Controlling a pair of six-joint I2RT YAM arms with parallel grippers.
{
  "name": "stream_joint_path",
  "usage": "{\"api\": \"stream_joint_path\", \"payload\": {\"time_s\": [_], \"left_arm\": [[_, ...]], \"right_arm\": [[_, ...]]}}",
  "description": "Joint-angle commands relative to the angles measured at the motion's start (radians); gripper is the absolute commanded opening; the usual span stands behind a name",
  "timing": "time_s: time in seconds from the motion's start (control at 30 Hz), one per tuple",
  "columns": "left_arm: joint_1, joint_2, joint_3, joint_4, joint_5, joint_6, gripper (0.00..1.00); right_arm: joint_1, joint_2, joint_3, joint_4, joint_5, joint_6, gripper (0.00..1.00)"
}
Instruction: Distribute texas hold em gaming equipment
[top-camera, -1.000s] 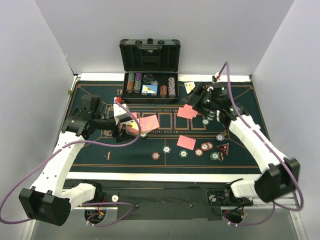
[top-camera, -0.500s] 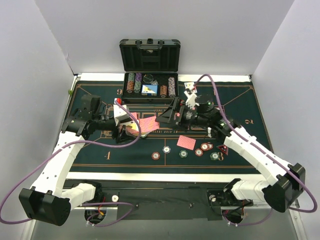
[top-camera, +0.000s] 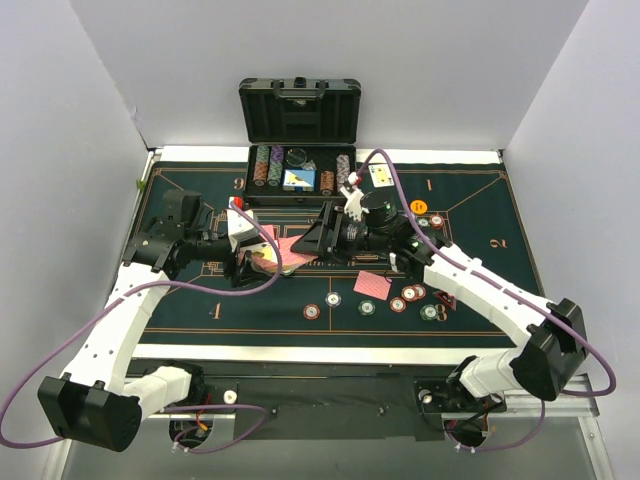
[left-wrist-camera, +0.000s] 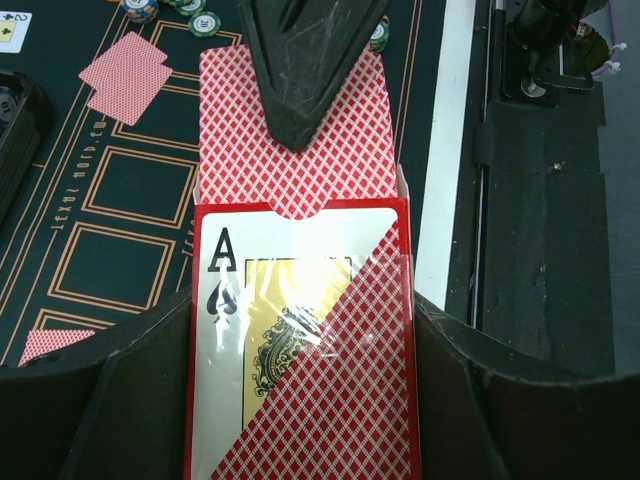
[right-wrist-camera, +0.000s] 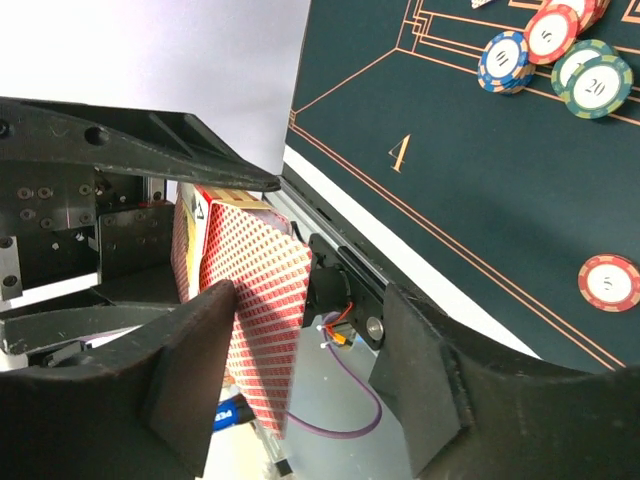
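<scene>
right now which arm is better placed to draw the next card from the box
Right. The right gripper, open, straddles the cards poking from the card box; the left gripper is clamped on that box.

Red-latticed card (left-wrist-camera: 345, 165), red-and-white card box (left-wrist-camera: 300, 380), dark green felt (left-wrist-camera: 130, 190), black case (top-camera: 300, 112)

Walls (top-camera: 430, 60): white panels are closing in three sides.
Counter (top-camera: 300, 352): green felt (top-camera: 190, 322) is covering it.

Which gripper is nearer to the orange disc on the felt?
Right. The right gripper is left of the orange disc, mid-table; the left gripper, shut on the card box, is farther left.
</scene>
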Motion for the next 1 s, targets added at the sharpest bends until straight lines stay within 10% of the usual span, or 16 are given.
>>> {"api": "stream_joint_path", "payload": {"time_s": [0.0, 0.97], "left_arm": [[0.001, -0.016, 0.049, 0.019, 0.043, 0.014, 0.02], [0.003, -0.019, 0.046, 0.048, 0.046, -0.005, 0.02]], "right_arm": [[0.011, 0.005, 0.025, 0.060, -0.018, 0.021, 0.50], [-0.148, -0.139, -0.053, 0.005, -0.052, 0.039, 0.04]]}}
